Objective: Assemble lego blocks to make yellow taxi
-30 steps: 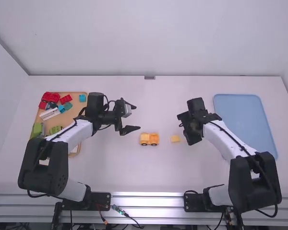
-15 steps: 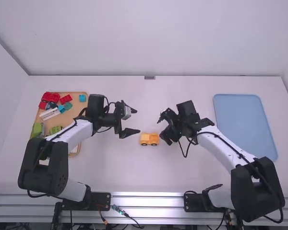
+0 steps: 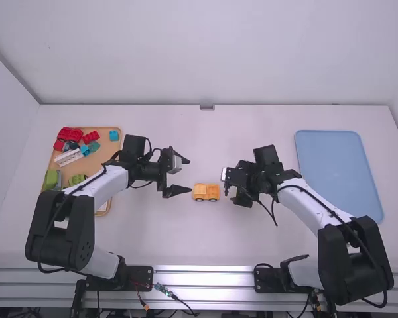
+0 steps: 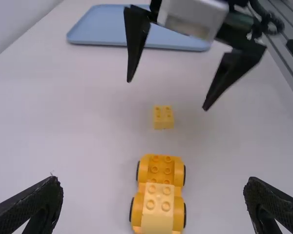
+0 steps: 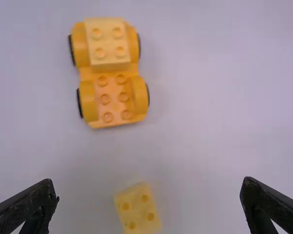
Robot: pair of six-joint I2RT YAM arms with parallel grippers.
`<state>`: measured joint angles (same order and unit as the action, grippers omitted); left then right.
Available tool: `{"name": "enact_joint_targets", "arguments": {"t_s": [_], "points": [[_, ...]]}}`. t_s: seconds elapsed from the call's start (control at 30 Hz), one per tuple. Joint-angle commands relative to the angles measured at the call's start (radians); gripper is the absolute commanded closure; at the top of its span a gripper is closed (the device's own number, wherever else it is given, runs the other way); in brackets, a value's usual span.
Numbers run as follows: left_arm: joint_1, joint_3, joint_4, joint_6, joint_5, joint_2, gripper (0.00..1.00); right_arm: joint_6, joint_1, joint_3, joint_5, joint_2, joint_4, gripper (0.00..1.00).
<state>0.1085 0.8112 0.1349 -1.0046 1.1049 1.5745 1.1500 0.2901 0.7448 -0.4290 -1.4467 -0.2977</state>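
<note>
My left gripper (image 3: 184, 176) stands open just left of the orange-yellow wheeled car (image 3: 206, 192) on the table. My right gripper (image 3: 233, 186) is open above the table at the car's right. In the left wrist view, the car (image 4: 161, 170) carries a paler yellow block (image 4: 157, 207) on one end and lies between the spread fingers of my left gripper (image 4: 154, 202). A small yellow brick (image 4: 163, 117) rests apart from it, under the right arm's gripper. In the right wrist view, the brick (image 5: 137, 208) lies between the wide-apart fingers of my right gripper (image 5: 150, 200).
At the left, a wooden tray (image 3: 109, 132) holds red, blue, green and white pieces, partly behind the left arm. A blue tray (image 3: 338, 172) lies at the right, beyond the right arm.
My right gripper has moved left, over the small brick and toward the car, and has turned. My left gripper has shifted only slightly toward the camera.
</note>
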Motion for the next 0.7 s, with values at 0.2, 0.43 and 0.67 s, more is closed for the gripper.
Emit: {"name": "enact_joint_targets", "arguments": {"t_s": [0.2, 0.43, 0.67], "points": [[0.019, -0.061, -0.022, -0.197, 0.059, 0.061, 0.01, 0.337, -0.218, -0.006, -0.336, -0.039, -0.067, 0.01], [0.024, -0.146, -0.237, -0.157, 0.087, 0.099, 0.01, 0.377, -0.267, -0.004, -0.391, -0.212, -0.011, 0.01], [0.024, -0.152, -0.373, -0.032, 0.088, 0.154, 0.01, 0.373, -0.272, -0.004, -0.391, -0.297, 0.052, 0.03]]}}
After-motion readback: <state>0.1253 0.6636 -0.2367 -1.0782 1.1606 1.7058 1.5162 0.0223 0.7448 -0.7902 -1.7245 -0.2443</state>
